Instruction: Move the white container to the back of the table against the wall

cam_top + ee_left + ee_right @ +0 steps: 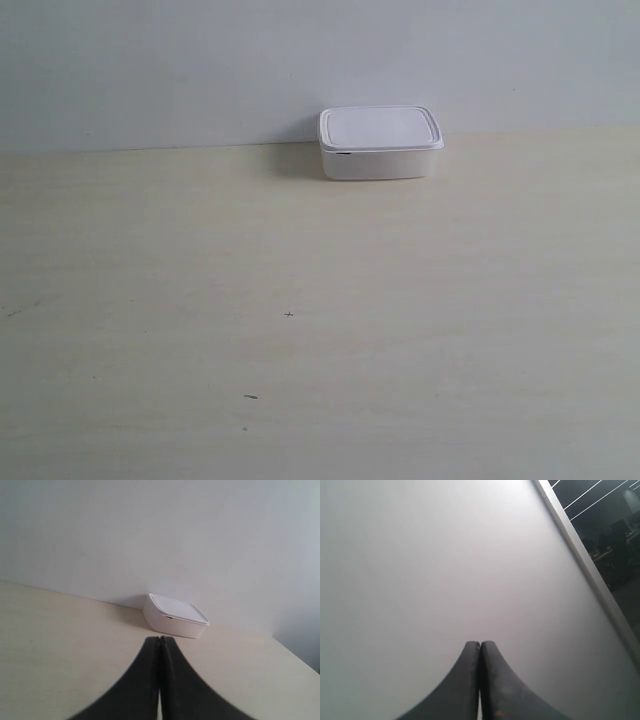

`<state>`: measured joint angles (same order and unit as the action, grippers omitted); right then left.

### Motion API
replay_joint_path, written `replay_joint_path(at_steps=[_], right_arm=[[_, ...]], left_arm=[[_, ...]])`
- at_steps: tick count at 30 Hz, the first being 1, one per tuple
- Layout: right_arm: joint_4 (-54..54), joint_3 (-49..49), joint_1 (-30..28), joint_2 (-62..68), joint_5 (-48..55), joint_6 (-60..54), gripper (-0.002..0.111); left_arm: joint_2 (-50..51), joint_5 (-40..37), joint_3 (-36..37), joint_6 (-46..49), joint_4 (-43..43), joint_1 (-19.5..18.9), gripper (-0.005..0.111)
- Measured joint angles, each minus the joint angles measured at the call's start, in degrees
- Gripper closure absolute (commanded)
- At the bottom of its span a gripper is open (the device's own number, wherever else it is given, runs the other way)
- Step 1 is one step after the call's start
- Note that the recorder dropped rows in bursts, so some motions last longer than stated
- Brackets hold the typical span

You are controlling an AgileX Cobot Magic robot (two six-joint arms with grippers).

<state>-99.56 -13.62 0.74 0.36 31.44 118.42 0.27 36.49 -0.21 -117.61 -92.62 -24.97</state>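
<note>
White container (pixel 380 143): one, lid seated, stood flat at the far edge of the table (pixel 300 300), rear side against the wall (pixel 200 60) as far as could be told. Table: a few dark specks (pixel 289 315) on its near surface. Left gripper (pixel 159 640): fingers pressed together, gripping nothing, apart from the container and pointed toward it. Right gripper (pixel 480 644): fingers pressed together, gripping nothing, facing the wall.
</note>
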Motion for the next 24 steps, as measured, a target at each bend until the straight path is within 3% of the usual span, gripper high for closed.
replay_joint_path(at_steps=[12, 21, 24], right_arm=[[7.9, 0.0, -0.2, 0.0, 0.0, 0.0, 0.108], [32.8, 0.0, -0.2, 0.0, 0.1, 0.0, 0.108], [35.0, 0.0, -0.2, 0.0, 0.1, 0.0, 0.108]], left_arm=[[0.0, 0.0, 0.0, 0.0, -0.1, 0.0, 0.107], [0.0, 0.0, 0.0, 0.0, -1.2, 0.0, 0.107], [0.0, 0.0, 0.0, 0.1, -0.7, 0.0, 0.107]])
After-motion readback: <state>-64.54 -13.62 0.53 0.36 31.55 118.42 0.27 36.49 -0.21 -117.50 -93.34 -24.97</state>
